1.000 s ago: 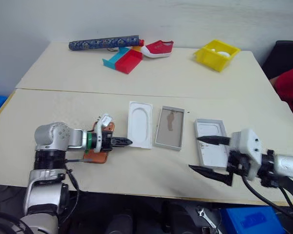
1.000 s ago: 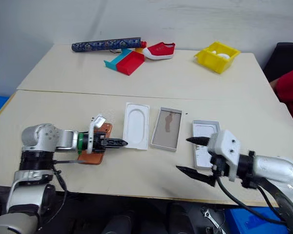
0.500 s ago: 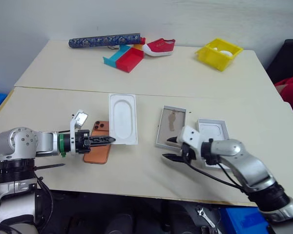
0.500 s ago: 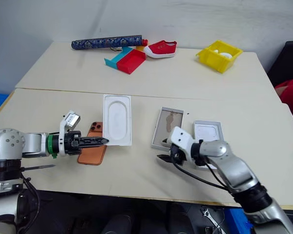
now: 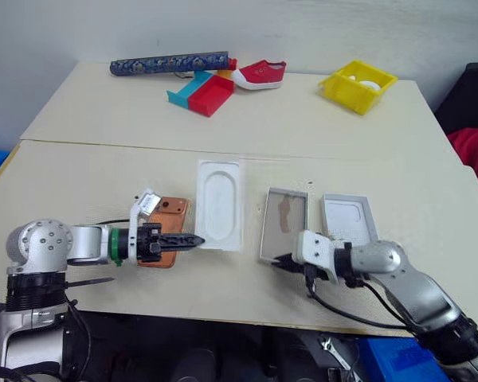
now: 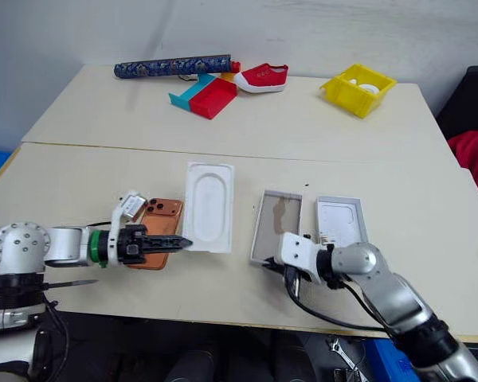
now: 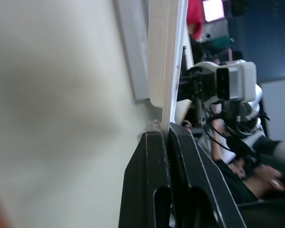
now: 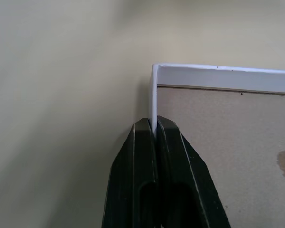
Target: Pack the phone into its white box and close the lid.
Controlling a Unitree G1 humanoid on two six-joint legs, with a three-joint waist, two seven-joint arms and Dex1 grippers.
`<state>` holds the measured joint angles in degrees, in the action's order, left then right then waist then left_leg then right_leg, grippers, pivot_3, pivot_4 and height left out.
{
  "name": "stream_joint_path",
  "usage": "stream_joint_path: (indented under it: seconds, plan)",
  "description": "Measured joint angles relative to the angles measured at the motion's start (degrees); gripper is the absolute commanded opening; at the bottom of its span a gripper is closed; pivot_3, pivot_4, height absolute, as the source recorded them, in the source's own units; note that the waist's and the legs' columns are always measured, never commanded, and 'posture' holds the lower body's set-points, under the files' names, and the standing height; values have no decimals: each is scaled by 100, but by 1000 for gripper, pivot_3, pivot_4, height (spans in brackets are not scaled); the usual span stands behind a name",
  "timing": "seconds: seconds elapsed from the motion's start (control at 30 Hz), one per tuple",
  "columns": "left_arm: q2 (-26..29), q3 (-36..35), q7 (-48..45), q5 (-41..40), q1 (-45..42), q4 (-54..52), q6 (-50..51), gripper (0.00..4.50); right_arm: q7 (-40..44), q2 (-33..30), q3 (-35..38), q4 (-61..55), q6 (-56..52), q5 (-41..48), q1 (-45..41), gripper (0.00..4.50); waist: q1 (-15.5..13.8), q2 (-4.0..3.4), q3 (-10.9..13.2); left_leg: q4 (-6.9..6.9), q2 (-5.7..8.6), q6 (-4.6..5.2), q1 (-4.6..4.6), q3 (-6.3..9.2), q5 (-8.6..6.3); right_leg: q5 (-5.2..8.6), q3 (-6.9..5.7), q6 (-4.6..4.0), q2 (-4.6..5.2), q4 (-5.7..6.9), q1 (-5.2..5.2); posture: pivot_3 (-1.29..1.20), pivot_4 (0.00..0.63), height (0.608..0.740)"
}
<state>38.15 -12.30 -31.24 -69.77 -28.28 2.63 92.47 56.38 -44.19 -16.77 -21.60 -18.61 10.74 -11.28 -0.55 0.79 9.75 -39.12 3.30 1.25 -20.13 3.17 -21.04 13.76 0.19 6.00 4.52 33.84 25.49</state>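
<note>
The left claw (image 5: 193, 239) is seen pressed together on the near edge of a white moulded insert (image 5: 221, 204) with rounded corners; in the left wrist view the thin white edge of the insert is pinched between the two black fingers (image 7: 152, 190). The insert is held up above the cream table (image 5: 95, 175), and its near left corner sits at the claw's tip. The phone (image 5: 166, 239), copper-orange with its camera bump at the far end, lies flat on the table just left of the insert, partly covered by the left claw and wrist.

The right claw (image 5: 285, 260) is closed on the near left corner of the white box (image 5: 285, 224); in the right wrist view its fingers (image 8: 142, 156) are shown pinching the box's thin white side wall, with the tan, stained floor beside them. The box rests on the table to the right of the insert, apart from it. The lid (image 5: 347, 219), white with a faint phone outline, lies just right of the box, partly hidden behind the right forearm.

At the far side of the table a dark patterned roll (image 5: 169, 64), a red and teal tray (image 5: 201, 92), a red shoe (image 5: 259, 75) and a yellow bin (image 5: 357, 87) are set.
</note>
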Motion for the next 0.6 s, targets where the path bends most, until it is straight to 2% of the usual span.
stream_joint_path:
  seconds: [0.13, 0.23, 0.3, 0.33, 0.37, 0.5, 0.6]
  plan:
    - [-303, 368, 650, -784, -39, -31, -1, 0, 137, -181, 148, -357, 300, -14, 565, 23, -3, 4, -2, -2, 0, -5, 2, -2, 6, 0, 6, 0, -1, 2, -2, 0, 150, 740]
    - [-394, 655, 1058, -1200, -70, -35, -1, 0, 101, -173, 144, -273, 623, -185, 657, 23, 10, 5, -3, -3, 1, -11, 10, -5, 11, 0, 10, 0, 0, 1, -2, 0, 150, 740]
    - [-452, 776, 1317, -1417, -122, -24, -1, 0, 77, -132, 139, -185, 783, -288, 673, 432, 9, 5, -3, -3, 1, -18, 15, -5, 16, 0, 10, -1, -1, 4, -2, 0, 150, 740]
    - [-529, 851, 1491, -1490, -207, 5, 0, 0, 79, -103, 133, -126, 788, -293, 692, 794, -1, 6, -3, -3, 2, -19, 17, -5, 20, -1, 10, -2, -1, 7, -3, 0, 150, 740]
    - [-549, 862, 1520, -1511, -220, 5, -1, 0, 80, -95, 130, -115, 788, -293, 698, 912, -6, 6, -3, -3, 1, -18, 17, -5, 21, -1, 10, -3, -1, 7, -3, 0, 150, 740]
    - [-802, 943, 1916, -1678, -356, 192, 1, 0, 158, -151, 205, -243, 670, -185, 916, 2208, -33, 5, -3, -3, 4, -18, 19, -5, 23, -2, 11, -4, 0, 9, -4, 0, 150, 740]
    - [-1155, 1021, 2255, -1810, -515, 474, -15, 0, 193, -341, 663, -795, 374, 205, 1247, 3300, -85, 6, -4, -3, 8, -16, 16, -5, 23, -2, 11, -4, 2, 6, -4, 0, 150, 740]
